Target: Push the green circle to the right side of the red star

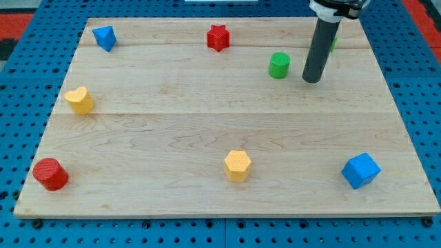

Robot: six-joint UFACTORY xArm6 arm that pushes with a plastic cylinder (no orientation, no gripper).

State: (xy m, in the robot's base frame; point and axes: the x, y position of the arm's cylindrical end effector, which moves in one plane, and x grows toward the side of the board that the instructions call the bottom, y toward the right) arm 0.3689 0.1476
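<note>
I can read no brand, label or writing anywhere on the pale wooden worktop (227, 131) or on the blue perforated board (21, 89) under it. The arm carries no gripper, only a straight dark rod, so there is nothing to call spread or pinched; its mount is cut off by the view's top edge. I take the small green cylindrical circle block (279, 65) as my landmark. My tip (312, 80) rests on the worktop just to the view's right of that green circle, apart from it, a narrow strip of wood showing between them. The red star-shaped block (218, 38) lies to the view's left of the green circle and a little nearer the top. A sliver of another green thing (334, 43) peeks out behind the rod, to the circle's right; the rod hides its shape. Far to the circle's left sit a blue angular block (105, 38) and a yellow heart-like block (80, 100). Below the circle lies a yellow hexagonal block (237, 165), with a blue cube (360, 171) to the lower right and a red cylinder (50, 173) far to the lower left.
</note>
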